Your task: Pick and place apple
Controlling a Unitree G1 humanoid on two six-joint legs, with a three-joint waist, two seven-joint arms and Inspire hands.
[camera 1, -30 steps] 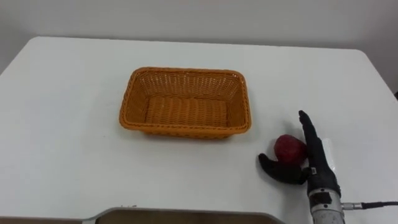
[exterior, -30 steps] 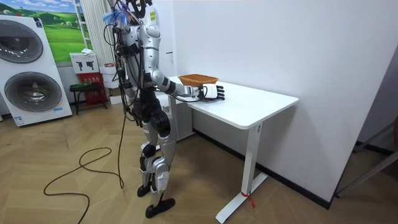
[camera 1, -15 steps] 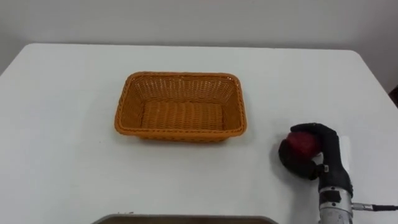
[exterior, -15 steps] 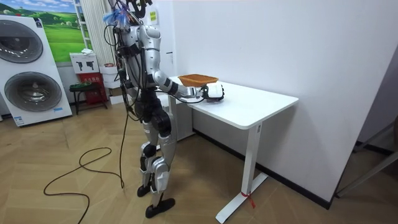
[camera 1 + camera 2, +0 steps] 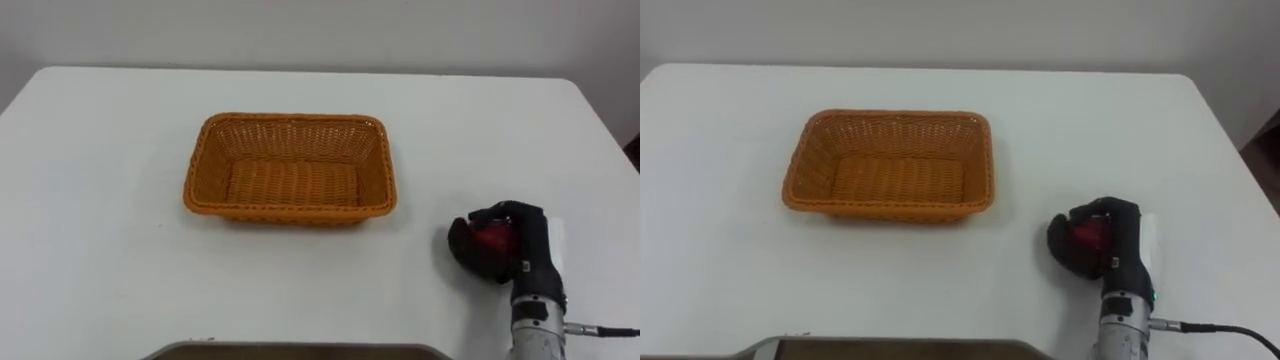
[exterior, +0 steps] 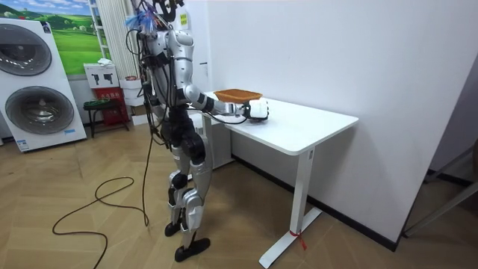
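Red apple (image 5: 491, 238), round, only a small patch showing between the dark curled fingers of the right hand (image 5: 529, 250). Low over the white tabletop (image 5: 120, 250), well right of the orange wicker basket (image 5: 290, 206).

**Right hand (image 5: 527, 250) grips the apple (image 5: 493, 238) on the tabletop (image 5: 110, 210)**

The right hand comes in from the lower right and rests on the white tabletop. Its black fingers (image 5: 468, 246) curl round the red apple, so only a patch of red shows between them. An orange wicker basket (image 5: 290, 212) stands upright to the hand's left and farther back, apart from hand and apple.
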